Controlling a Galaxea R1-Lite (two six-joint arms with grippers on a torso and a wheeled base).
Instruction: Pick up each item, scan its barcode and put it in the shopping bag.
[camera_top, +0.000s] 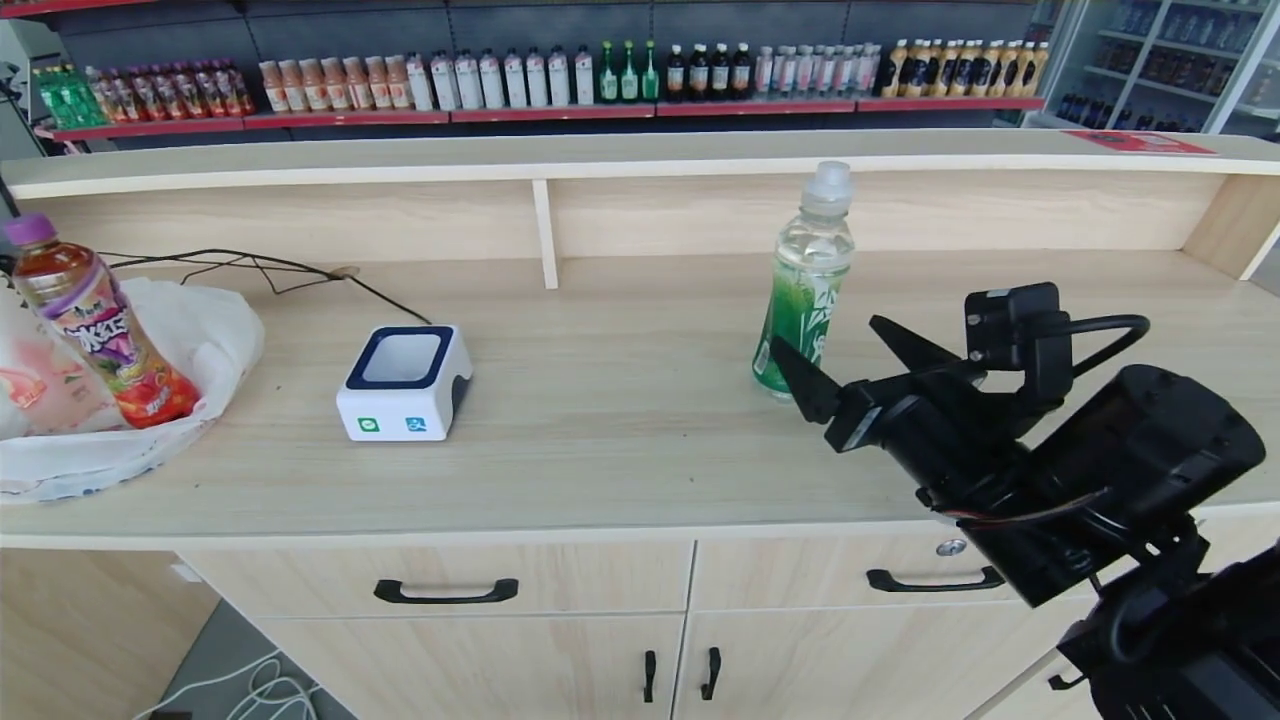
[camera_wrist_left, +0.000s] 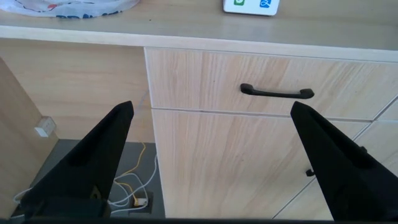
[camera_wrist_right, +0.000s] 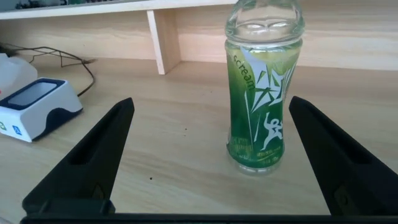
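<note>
Shopping bag (camera_top: 205, 345): white plastic, slumped open at the far left edge of the counter (camera_top: 620, 450).
Tea bottle (camera_top: 90, 325): purple-capped, leaning in the bag's mouth.
Left gripper (camera_wrist_left: 211, 106): fingers spread wide and empty, just above countertop height, facing a drawer handle (camera_wrist_left: 277, 93).
Scanner (camera_top: 405, 383): white box with a dark-framed window, on the counter between the bag and the green bottle.
Green bottle (camera_top: 805, 290): upright on the counter, right of the scanner.
Right gripper (camera_top: 830, 338): fingers wide apart, holding nothing, pointed at the bottle's lower half from just beside it.
</note>
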